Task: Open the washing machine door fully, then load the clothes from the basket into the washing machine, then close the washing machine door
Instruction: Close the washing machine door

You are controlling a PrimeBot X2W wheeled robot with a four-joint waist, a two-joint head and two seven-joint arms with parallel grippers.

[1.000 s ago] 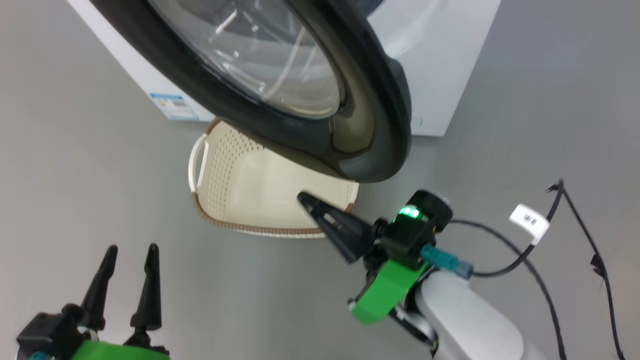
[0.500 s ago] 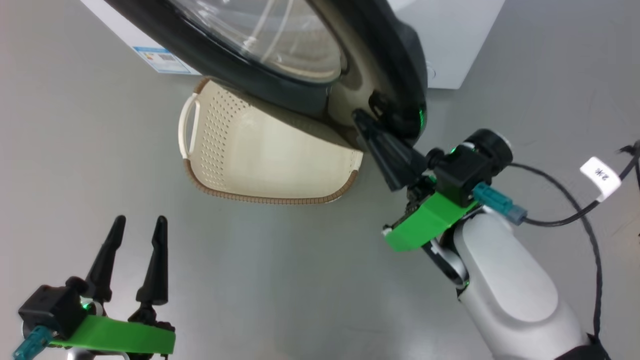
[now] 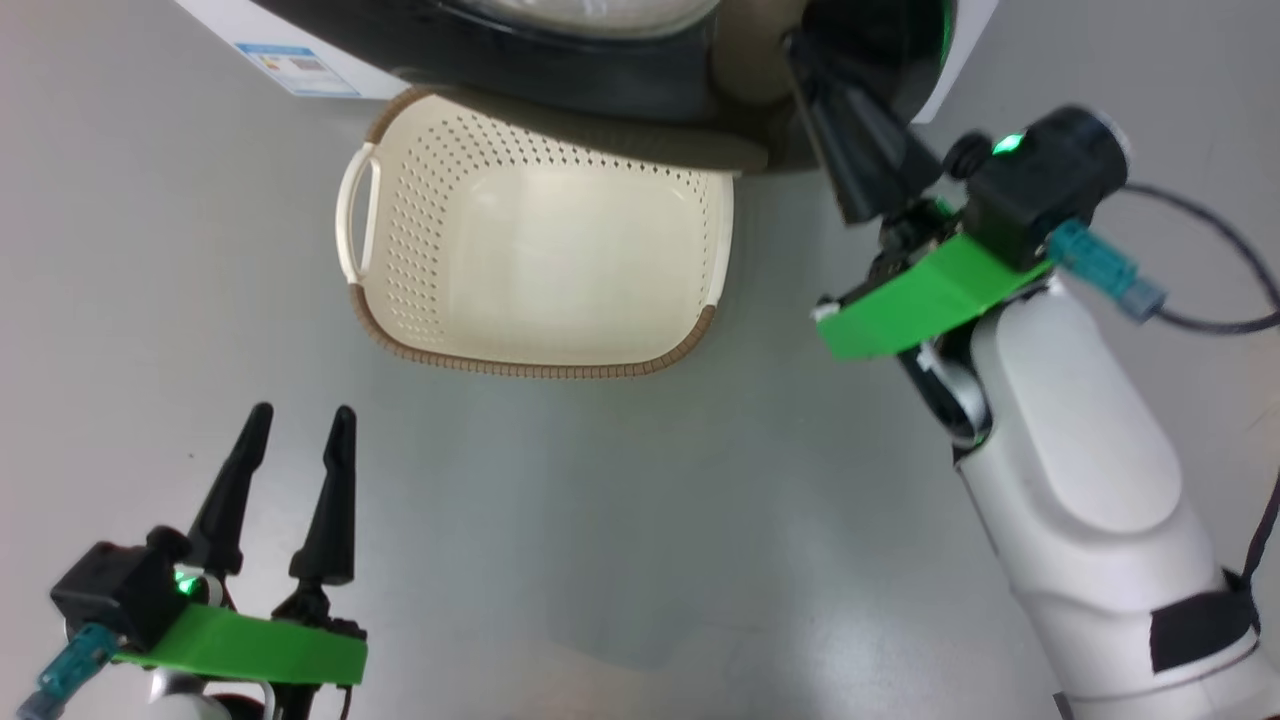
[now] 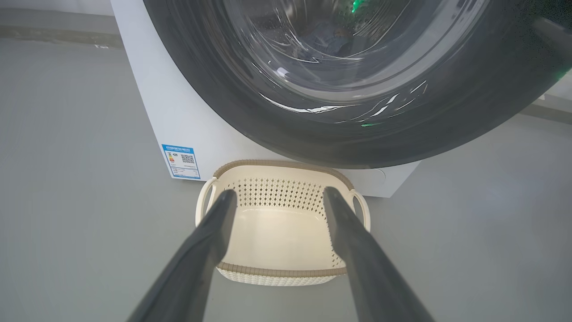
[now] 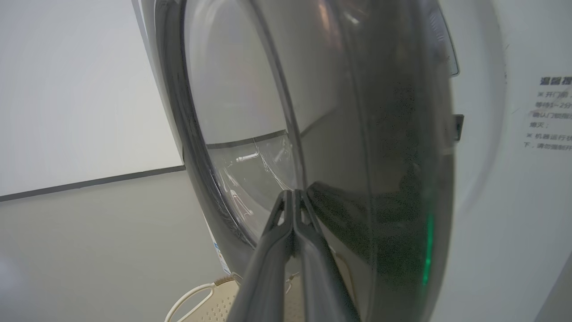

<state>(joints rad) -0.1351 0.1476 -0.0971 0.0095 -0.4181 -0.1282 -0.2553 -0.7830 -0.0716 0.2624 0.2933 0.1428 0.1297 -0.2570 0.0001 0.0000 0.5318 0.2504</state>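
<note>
Right wrist view showed the clenched right gripper (image 5: pixel 295 194) mid-frame at the glossy black round door (image 5: pixel 393 156), whose slick curve could make it slip.

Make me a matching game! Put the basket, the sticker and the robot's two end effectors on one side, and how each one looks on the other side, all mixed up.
Things:
1. basket
2. left end effector
3. right end effector
4. sticker

How it looks:
A. fingers pressed together
B. blue
C. empty
D. fingers spread apart

Pairs: 1-C, 2-D, 3-A, 4-B
</note>
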